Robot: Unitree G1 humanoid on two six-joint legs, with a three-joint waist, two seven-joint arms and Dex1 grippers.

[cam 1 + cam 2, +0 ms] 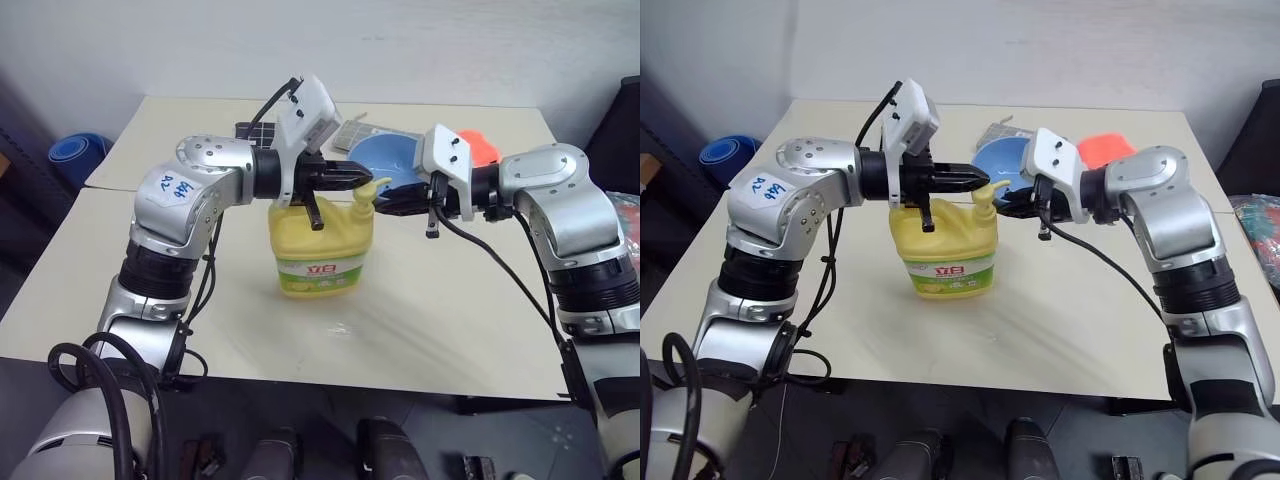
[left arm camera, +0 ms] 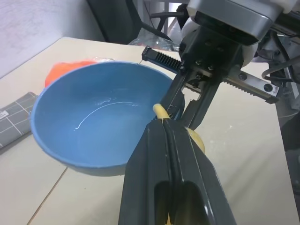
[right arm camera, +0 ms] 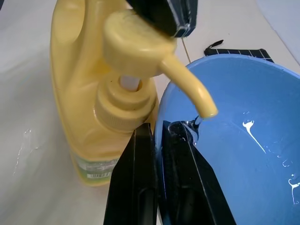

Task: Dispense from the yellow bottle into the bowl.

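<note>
The yellow bottle (image 1: 318, 250) stands upright on the table, label toward me. My left gripper (image 1: 362, 176) is shut and lies on top of the pump head (image 3: 136, 47), holding nothing. The light-blue bowl (image 3: 243, 140) is held tilted off the table, just beyond the bottle. My right gripper (image 3: 157, 129) is shut on its near rim. The spout (image 3: 192, 89) reaches over that rim, with a clear drop at its tip. Thin streaks of clear liquid lie inside the bowl (image 2: 93, 117).
Behind the bowl lie an orange thing (image 1: 480, 145), a grey checked cloth (image 1: 355, 130) and a dark flat item (image 1: 252, 130). A blue object (image 1: 75, 155) sits off the table's left side. Bare tabletop (image 1: 450, 310) lies in front of the bottle.
</note>
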